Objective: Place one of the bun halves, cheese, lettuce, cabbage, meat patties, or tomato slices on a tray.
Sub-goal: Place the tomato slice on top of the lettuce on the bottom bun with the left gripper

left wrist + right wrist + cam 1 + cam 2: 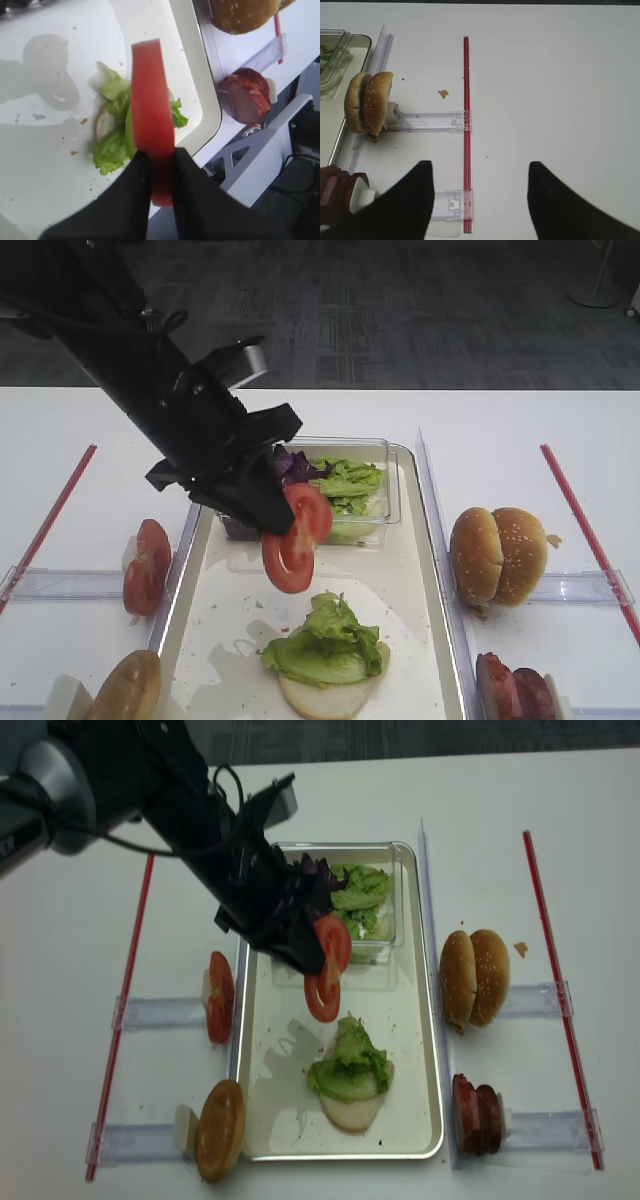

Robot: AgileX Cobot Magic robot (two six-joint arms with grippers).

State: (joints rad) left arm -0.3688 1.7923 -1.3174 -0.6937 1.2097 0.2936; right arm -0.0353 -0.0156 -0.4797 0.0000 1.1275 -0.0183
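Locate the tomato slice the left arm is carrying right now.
In the exterior high view, the held tomato slices hang in the left gripper above the tray, just up-left of the lettuce on the bun half.

Glossy red tomato slices [297, 537], crinkly matt lettuce [325, 638], silvery-rimmed tray [437, 580], clear plastic box [391, 475]

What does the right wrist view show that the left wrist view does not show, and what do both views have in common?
Only the right wrist view shows the right tool high over bare white table, holding nothing, beside a long red strip, with an orange crumb nearby.

Only the left wrist view shows the left tool shut on a tomato slice above the lettuce on a bun half in the tray.

Both show the sesame bun halves on their clear holder and the meat patties next to the tray.
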